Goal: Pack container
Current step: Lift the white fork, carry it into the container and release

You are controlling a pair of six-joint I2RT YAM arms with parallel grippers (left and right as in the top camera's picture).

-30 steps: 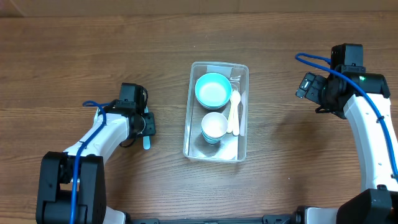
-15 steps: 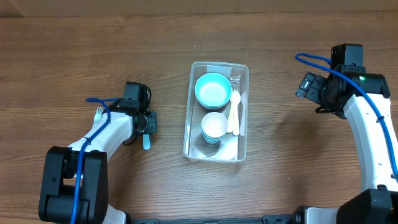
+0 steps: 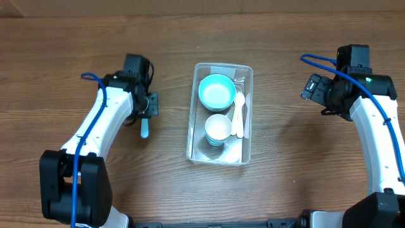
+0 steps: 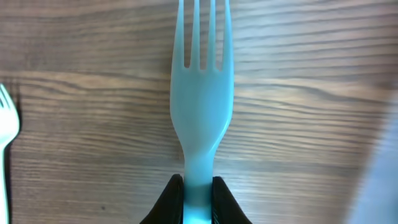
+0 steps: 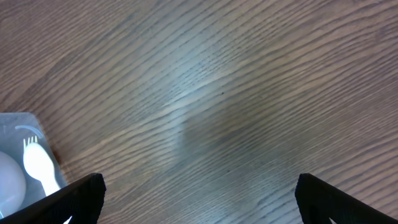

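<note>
The clear plastic container (image 3: 192, 130) stands mid-table and holds a blue bowl (image 3: 217, 91), a white cup (image 3: 218, 128) and a white fork (image 3: 238, 113). My left gripper (image 3: 147, 109) is left of the container, shut on the handle of a light blue fork (image 3: 144, 130). In the left wrist view the jaws (image 4: 199, 194) pinch the blue fork (image 4: 200, 112), tines pointing away, above the wood. My right gripper (image 3: 314, 87) is open and empty to the right of the container; its fingers (image 5: 79, 194) stand wide apart, with the container corner (image 5: 18, 124) at lower left.
A second white fork (image 4: 6, 124) lies on the table at the left edge of the left wrist view; the left arm hides it from overhead. The table is bare brown wood around the container.
My left arm has moved toward the far side of the table, carrying the blue fork with it. The right arm and the container have not moved.
</note>
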